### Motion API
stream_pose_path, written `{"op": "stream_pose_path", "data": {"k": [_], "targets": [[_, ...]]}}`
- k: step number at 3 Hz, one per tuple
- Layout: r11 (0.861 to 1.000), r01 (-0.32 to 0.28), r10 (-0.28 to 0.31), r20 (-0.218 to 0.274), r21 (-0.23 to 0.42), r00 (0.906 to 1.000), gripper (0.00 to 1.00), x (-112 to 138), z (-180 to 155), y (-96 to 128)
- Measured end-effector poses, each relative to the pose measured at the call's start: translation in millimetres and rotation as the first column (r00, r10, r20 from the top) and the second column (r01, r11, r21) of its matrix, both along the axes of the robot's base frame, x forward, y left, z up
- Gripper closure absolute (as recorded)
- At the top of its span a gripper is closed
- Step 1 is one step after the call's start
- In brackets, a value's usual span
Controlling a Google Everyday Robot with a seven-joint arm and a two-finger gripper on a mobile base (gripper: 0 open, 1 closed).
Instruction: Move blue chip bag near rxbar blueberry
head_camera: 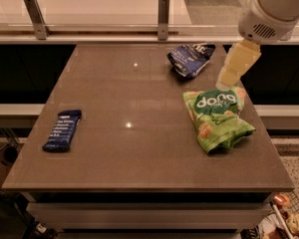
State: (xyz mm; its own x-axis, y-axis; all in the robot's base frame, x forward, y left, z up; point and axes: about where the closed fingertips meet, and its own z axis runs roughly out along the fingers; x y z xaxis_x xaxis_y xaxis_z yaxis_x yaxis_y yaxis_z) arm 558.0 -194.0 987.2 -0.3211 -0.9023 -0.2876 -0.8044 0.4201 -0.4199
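The blue chip bag (189, 59), a wrinkly dark navy foil bag with white lettering, lies at the back right of the brown table (134, 148). The rxbar blueberry (63, 129), a slim flat dark blue bar with white text, lies near the table's left edge. My gripper (235, 69), pale yellow, hangs from the white arm (271, 11) at the upper right. It is above the table to the right of the chip bag and just over the top edge of the green bag, apart from the chip bag.
A larger bright green bag (217, 117) with white lettering lies at the right, between the chip bag and the front edge. A rail with two metal posts (163, 15) runs behind the table. Clutter shows on the floor at the lower right (284, 220).
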Motion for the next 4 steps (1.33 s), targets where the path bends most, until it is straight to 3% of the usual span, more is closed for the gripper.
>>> {"op": "stream_pose_path", "data": {"k": [1,2,3,4], "targets": [[0.993,0.038,-0.039,0.013,0.11,0.9991,0.0,36,-22,7],[0.965,0.049,-0.055,0.015,0.258,0.9984,0.0,68,-44,13],[0.911,0.053,-0.064,0.014,0.409,0.9978,0.0,106,-68,17],[0.911,0.053,-0.064,0.014,0.408,0.9978,0.0,106,-68,17]]}}
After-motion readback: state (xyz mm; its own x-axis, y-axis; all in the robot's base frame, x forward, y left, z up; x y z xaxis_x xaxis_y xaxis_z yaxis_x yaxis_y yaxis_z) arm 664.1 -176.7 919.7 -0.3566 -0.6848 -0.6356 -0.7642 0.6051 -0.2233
